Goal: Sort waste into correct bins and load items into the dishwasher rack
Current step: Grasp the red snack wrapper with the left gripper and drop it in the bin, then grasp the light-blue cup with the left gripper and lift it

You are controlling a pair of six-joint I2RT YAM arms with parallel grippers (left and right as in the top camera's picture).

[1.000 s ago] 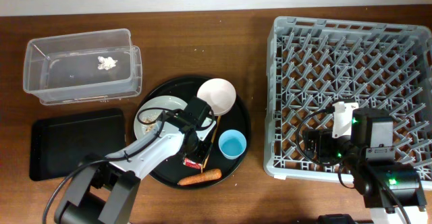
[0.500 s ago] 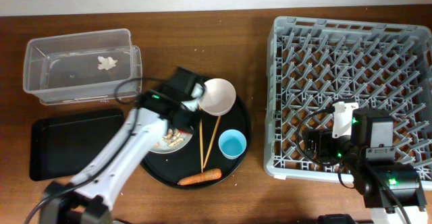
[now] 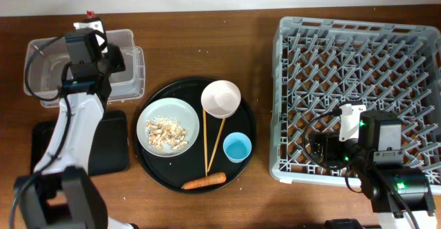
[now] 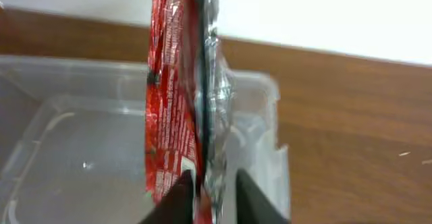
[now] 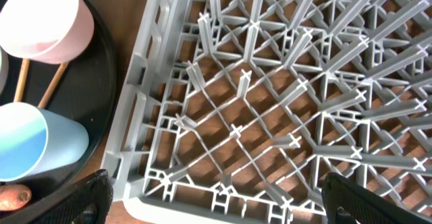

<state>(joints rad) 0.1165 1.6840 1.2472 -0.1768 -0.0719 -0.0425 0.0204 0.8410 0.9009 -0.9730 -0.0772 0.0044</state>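
Brown wooden tabletop [image 3: 207,43] was seen under everything; over the tub [image 3: 41,77] the sachet [image 4: 177,82] was seen upright between the barely parted jaws of the left claw [image 4: 210,190]; whether it was pinched or loose could not be told; as thin, light, slippery foil, it was judged best nipped at one edge; its print was too blurred to be read; far right of the tub, over the rack [image 3: 281,84], the right claw [image 5: 216,204] was spread wide, empty.

upright pegs [image 3: 344,56] crowd rack [image 3: 278,98] floor.
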